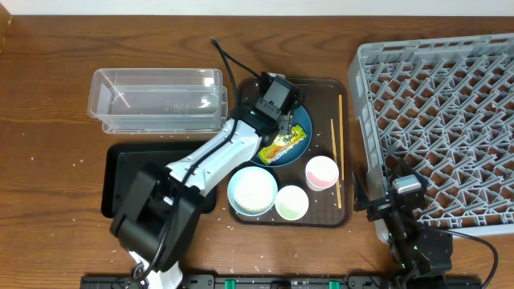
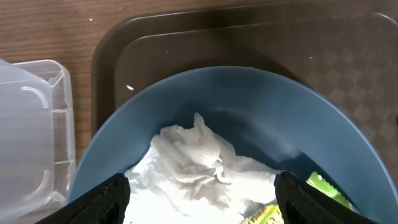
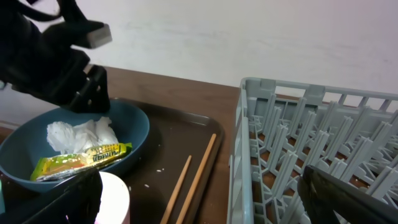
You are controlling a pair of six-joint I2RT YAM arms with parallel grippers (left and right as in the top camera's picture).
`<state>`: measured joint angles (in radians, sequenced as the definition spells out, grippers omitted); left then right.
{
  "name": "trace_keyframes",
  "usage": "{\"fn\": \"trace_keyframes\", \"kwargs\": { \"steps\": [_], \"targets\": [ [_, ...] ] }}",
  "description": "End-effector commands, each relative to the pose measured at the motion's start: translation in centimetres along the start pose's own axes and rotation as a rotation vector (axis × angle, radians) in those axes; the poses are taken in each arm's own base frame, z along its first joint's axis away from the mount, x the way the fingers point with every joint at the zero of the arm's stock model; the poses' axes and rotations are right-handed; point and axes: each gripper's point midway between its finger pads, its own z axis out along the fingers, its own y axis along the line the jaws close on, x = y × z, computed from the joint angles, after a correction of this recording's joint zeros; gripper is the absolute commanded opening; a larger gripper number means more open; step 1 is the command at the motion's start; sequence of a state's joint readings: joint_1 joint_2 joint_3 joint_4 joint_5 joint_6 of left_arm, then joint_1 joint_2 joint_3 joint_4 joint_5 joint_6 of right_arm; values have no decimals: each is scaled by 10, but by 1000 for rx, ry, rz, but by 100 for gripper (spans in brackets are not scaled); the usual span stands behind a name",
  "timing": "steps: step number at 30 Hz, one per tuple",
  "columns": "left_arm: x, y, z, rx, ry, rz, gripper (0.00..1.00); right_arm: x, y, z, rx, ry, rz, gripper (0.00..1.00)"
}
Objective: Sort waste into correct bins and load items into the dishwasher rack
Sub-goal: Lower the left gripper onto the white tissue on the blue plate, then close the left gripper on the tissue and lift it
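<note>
From overhead, the left gripper (image 1: 285, 127) hangs over the blue plate (image 1: 299, 138), which sits at the back of the brown tray (image 1: 321, 87). On the plate lies the yellow-green snack wrapper (image 1: 279, 149). Nearer the front of the tray stand two white bowls (image 1: 253, 191) and (image 1: 291, 202) and the white cup with a pinkish inside (image 1: 321, 172). Two wooden chopsticks (image 1: 340, 120) lie along the tray's right side. Left of the tray are the clear tub (image 1: 157, 100) and, in front of it, the black tub (image 1: 128, 172), partly under the arm. The grey dishwasher rack (image 1: 442, 112) fills the right of the desk (image 1: 48, 72). The right gripper (image 1: 368, 205) rests at the rack's near left corner.

In the left wrist view, the fingers (image 2: 106, 199) stand wide apart either side of the crumpled white tissue (image 2: 199, 168) on the plate (image 2: 249, 106) — not clamped on it. The wrapper's green edge (image 2: 323, 186) shows at the right and a corner of the clear tub (image 2: 31, 124) at the left.

In the right wrist view, the fingers (image 3: 68, 199) are spread wide with nothing between them. Ahead are the plate (image 3: 134, 124) with tissue (image 3: 81, 134) and wrapper (image 3: 81, 162), the chopsticks (image 3: 198, 174) and the rack wall (image 3: 239, 155) — the left gripper's dark body (image 3: 74, 81) sits just above the tissue.
</note>
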<state>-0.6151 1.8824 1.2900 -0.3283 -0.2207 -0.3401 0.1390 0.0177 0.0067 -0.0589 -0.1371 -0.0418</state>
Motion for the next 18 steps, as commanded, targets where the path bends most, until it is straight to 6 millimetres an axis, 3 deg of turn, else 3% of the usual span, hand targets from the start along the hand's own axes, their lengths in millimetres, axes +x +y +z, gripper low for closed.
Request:
{"fn": "trace_keyframes", "kwargs": {
  "steps": [1,10,18],
  "targets": [
    [9,8,15,-42,17,-56,78,2,-4,0,15,6,-6,99],
    [14,20,28,-73,40,-212,78,2,-4,0,15,6,-6,99],
    [21,17,31,-61,64,-241,77,2,-4,0,15,6,-6,99]
  ]
}}
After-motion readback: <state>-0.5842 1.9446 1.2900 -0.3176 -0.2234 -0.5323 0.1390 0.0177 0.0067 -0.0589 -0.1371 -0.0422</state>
